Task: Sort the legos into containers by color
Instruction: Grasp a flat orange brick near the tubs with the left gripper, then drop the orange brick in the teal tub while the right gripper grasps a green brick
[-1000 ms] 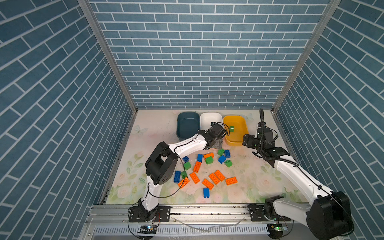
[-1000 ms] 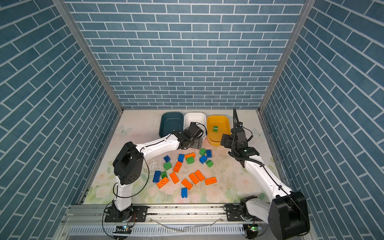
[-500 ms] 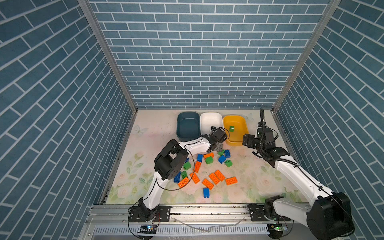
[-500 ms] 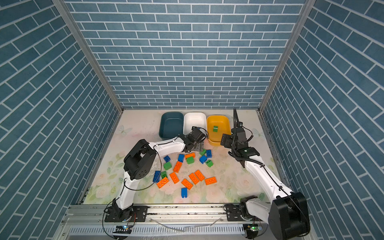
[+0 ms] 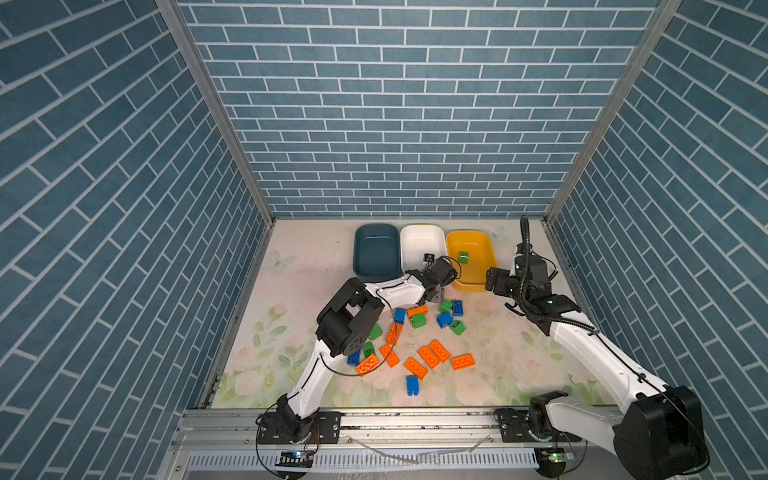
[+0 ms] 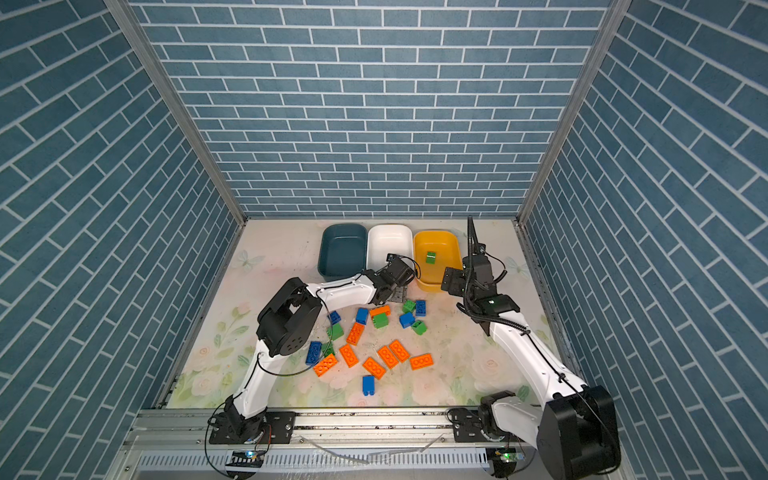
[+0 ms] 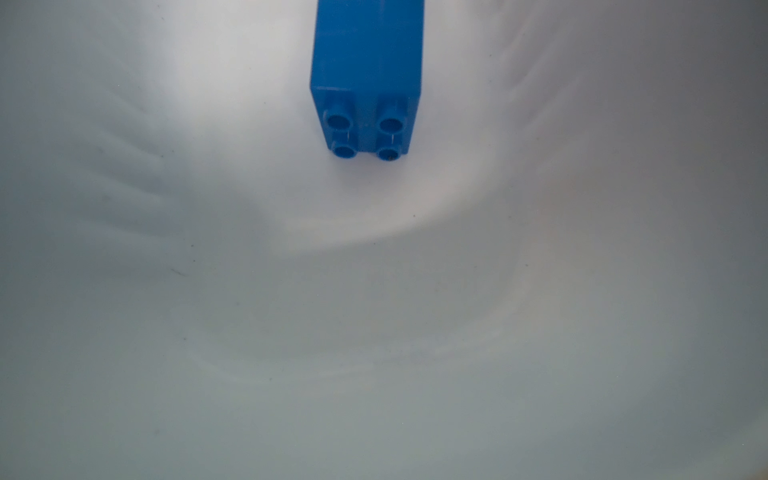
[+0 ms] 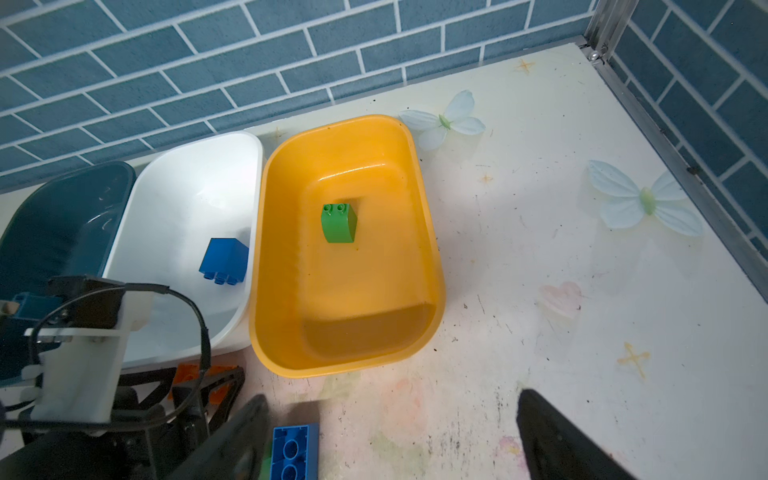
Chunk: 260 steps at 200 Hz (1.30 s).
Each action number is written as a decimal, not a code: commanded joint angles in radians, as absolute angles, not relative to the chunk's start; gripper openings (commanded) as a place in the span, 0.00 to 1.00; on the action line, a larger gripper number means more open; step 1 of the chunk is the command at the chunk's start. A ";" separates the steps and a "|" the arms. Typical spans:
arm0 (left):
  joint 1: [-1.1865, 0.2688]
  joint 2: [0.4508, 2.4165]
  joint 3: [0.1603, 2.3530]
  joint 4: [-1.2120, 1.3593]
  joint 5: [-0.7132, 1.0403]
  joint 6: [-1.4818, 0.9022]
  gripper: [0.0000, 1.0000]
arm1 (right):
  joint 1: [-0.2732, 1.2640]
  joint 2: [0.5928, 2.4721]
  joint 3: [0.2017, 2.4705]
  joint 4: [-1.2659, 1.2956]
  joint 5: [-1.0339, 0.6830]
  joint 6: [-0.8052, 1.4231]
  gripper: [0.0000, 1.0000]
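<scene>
**item: blue brick** [image 7: 365, 79]
- location: lies free on the floor of the white tub [image 8: 183, 187], near the wall next to the yellow tub [image 8: 430, 257]. nothing touches it.
- orientation: tipped on its side, its four studs facing the tub's near end and the left wrist camera. its stud-to-base axis looks the longer one and runs roughly along the tub's length.
- handling, as judged: light, rigid hollow plastic with smooth, rather slippery walls, and not fragile. best taken across two flat opposite side walls, clear of the studs.

**item: green brick** [image 8: 338, 222]
- location: alone in the middle of the yellow tub's floor.
- orientation: curved face up, two studs showing toward the back wall.

**item: teal tub** [image 8: 62, 216]
- no brick shows in it.

**item: loose legos** [image 5: 419, 321]
- location: scattered on the table [image 5: 311, 257] in front of the tubs.
- the orange plates [image 5: 462, 361] lie studs up, their long axes at mixed diagonals. they are thin, so likely best pinched across the short width.

**tool: left gripper** [image 5: 437, 296]
- sits low at the white tub's near end. its jaws are parted wide, and the blue brick is not in them.

**tool: right gripper** [image 8: 392, 397]
- spread wide and empty, hovering off the yellow tub's near end. a second blue brick [image 8: 293, 453] lies on the table beside one finger.
</scene>
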State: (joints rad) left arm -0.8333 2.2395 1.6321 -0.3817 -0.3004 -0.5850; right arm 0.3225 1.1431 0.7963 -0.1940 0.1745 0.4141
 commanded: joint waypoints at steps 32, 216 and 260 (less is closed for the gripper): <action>-0.845 2.161 1.525 -0.327 -0.319 -0.570 0.64 | 0.325 1.133 0.791 -0.190 0.110 0.395 0.93; -0.704 1.762 1.360 -0.352 -0.441 -0.480 0.67 | 0.342 1.169 0.785 -0.109 0.043 0.357 0.93; -0.591 1.864 1.455 -0.383 -0.384 -0.457 0.67 | 0.349 1.221 0.795 -0.125 -0.158 0.262 0.94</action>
State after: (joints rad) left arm -0.6415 1.7905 1.3823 -0.3305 -0.4126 -0.4839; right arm 0.3378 1.1805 0.7963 -0.1257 -0.0090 0.3408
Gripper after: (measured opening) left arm 0.675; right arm 0.938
